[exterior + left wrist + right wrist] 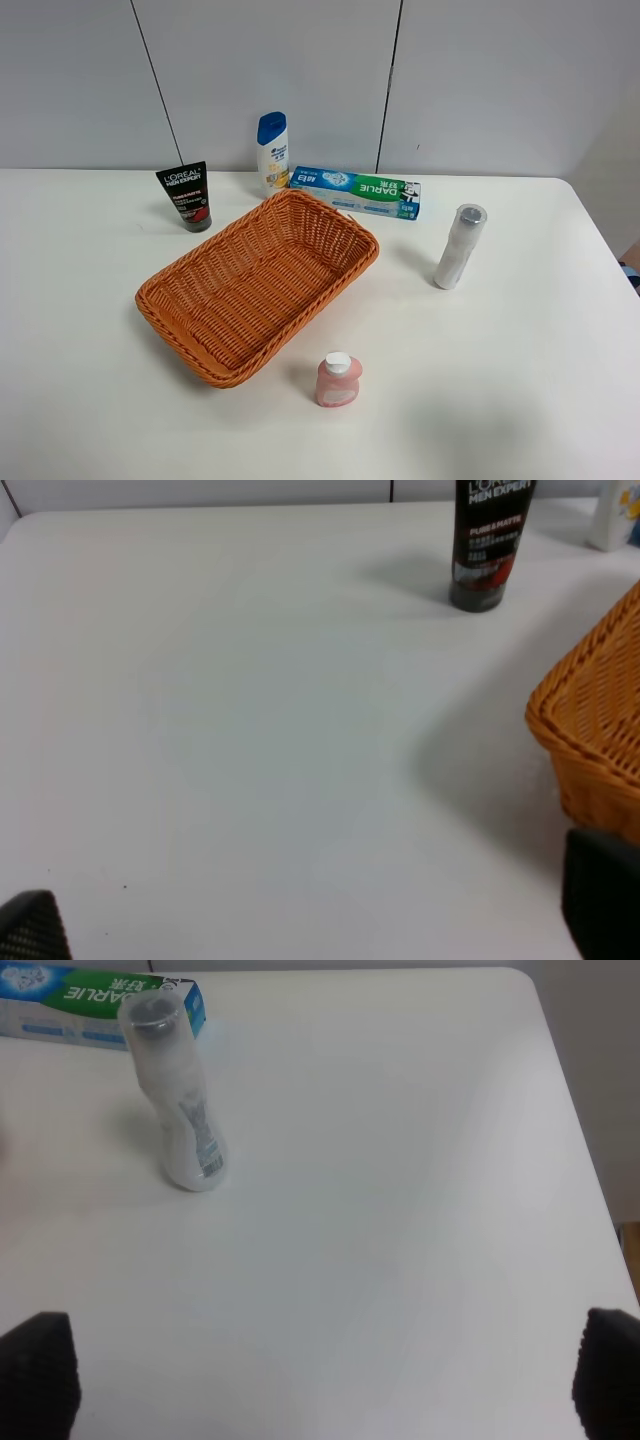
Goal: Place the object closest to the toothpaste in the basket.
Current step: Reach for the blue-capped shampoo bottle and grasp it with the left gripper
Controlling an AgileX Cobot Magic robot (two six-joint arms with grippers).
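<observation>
The green-and-white toothpaste box lies at the back of the table, behind the orange wicker basket. A white shampoo bottle with a blue cap stands right at the box's left end, nearest to it. A white bottle with a silver cap stands to the box's front right. Neither arm shows in the exterior view. My left gripper is open and empty over bare table left of the basket. My right gripper is open and empty, short of the white bottle and the box.
A black L'Oreal tube stands upright at the back left, also in the left wrist view. A small pink bottle with a white cap stands in front of the basket. The table's right edge runs along the right side.
</observation>
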